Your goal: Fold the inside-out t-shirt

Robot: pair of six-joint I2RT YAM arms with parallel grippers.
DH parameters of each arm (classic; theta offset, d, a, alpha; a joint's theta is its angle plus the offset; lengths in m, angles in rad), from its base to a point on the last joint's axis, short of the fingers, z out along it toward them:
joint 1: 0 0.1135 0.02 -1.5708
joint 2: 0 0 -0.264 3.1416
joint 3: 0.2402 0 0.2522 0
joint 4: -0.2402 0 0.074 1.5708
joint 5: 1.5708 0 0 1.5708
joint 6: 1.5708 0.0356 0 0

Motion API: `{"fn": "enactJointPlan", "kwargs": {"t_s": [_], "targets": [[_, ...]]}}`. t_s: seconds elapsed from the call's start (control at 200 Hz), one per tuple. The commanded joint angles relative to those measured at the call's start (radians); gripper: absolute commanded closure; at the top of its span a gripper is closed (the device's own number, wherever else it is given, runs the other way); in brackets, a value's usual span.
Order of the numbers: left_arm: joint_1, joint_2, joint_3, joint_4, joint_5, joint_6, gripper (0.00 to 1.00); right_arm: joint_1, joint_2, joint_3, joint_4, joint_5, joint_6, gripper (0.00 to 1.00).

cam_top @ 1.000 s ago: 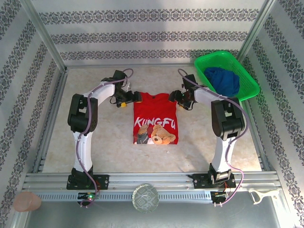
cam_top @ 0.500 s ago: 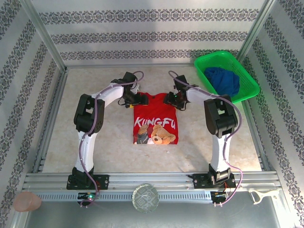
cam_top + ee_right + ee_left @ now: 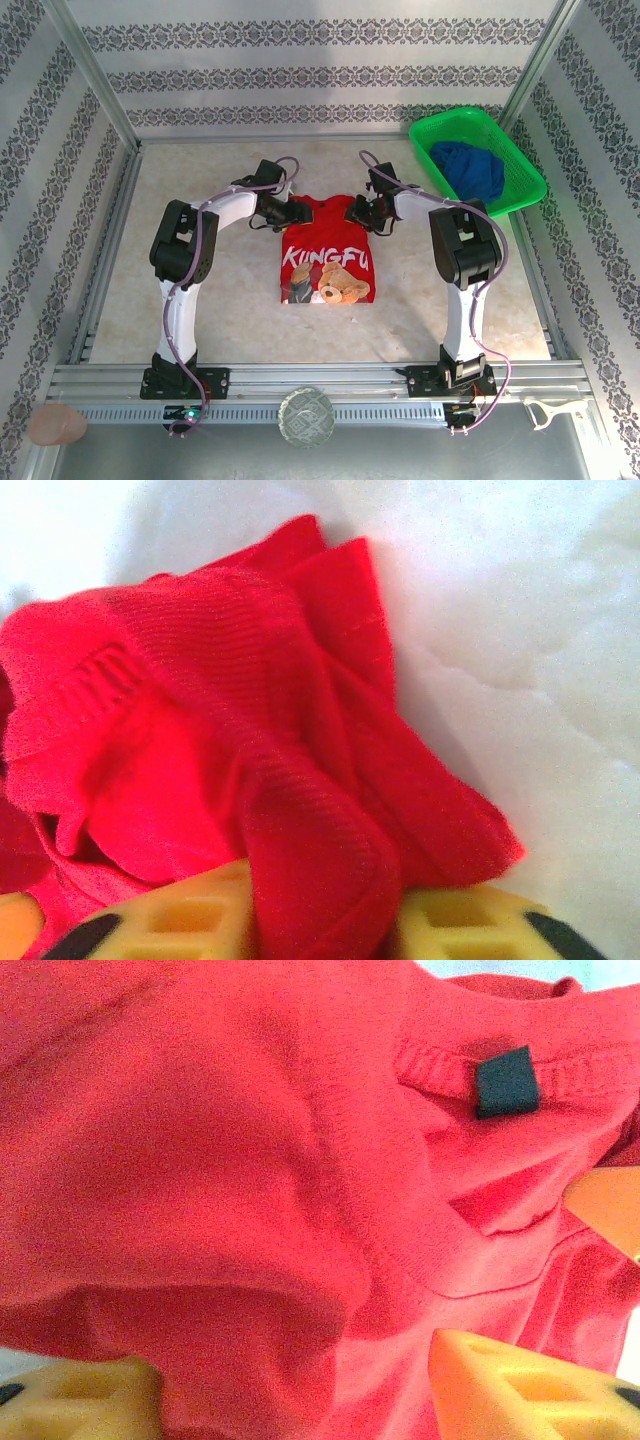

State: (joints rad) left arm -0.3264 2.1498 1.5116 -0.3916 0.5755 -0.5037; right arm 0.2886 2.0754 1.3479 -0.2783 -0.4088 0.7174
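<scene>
The red t-shirt [image 3: 328,262] lies in the middle of the surface [image 3: 200,280], print up, collar end toward the back wall. There's plenty of bare room left, right and in front of it. The green basket [image 3: 424,140] holding a blue garment [image 3: 470,170] sits well apart in the back right corner. The left hand [image 3: 287,212] is at the shirt's far left corner, its fingers [image 3: 520,1380] apart with bunched cloth between them and the dark tag [image 3: 505,1082] just beyond. The right hand [image 3: 360,212] is at the far right corner, closing on a fold of the shirt.
</scene>
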Motion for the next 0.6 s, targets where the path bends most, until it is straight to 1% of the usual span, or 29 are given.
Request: {"fn": "enactJointPlan", "kwargs": {"t_s": [0.0,0.035,0.055,0.095,0.23,0.305,0.355,0.475,0.595], "targets": [[-0.02,0.086,-0.007,0.11,0.065,-0.037,0.64,0.004,0.067,-0.032,0.111,-0.073,0.04,0.91],[-0.021,0.098,-0.011,0.135,0.086,-0.046,0.79,0.001,0.065,-0.043,0.137,-0.091,0.048,1.0],[-0.02,0.103,-0.012,0.143,0.097,-0.05,0.87,0.0,0.063,-0.051,0.148,-0.1,0.052,1.0],[-0.017,0.106,-0.014,0.157,0.107,-0.057,1.0,-0.005,0.052,-0.066,0.171,-0.113,0.06,1.0],[0.013,0.04,-0.051,0.251,0.1,-0.098,1.0,-0.035,-0.023,-0.119,0.275,-0.151,0.115,1.0],[0.043,0.006,-0.051,0.33,0.095,-0.143,1.0,-0.052,-0.039,-0.09,0.302,-0.17,0.144,1.0],[0.064,0.008,-0.02,0.368,0.099,-0.173,1.0,-0.061,-0.031,-0.038,0.303,-0.184,0.161,1.0],[0.108,0.061,0.168,0.396,0.123,-0.235,1.0,-0.088,0.019,0.15,0.302,-0.209,0.213,1.0],[0.131,0.123,0.438,0.337,0.137,-0.249,1.0,-0.112,0.052,0.362,0.271,-0.215,0.238,1.0]]}}
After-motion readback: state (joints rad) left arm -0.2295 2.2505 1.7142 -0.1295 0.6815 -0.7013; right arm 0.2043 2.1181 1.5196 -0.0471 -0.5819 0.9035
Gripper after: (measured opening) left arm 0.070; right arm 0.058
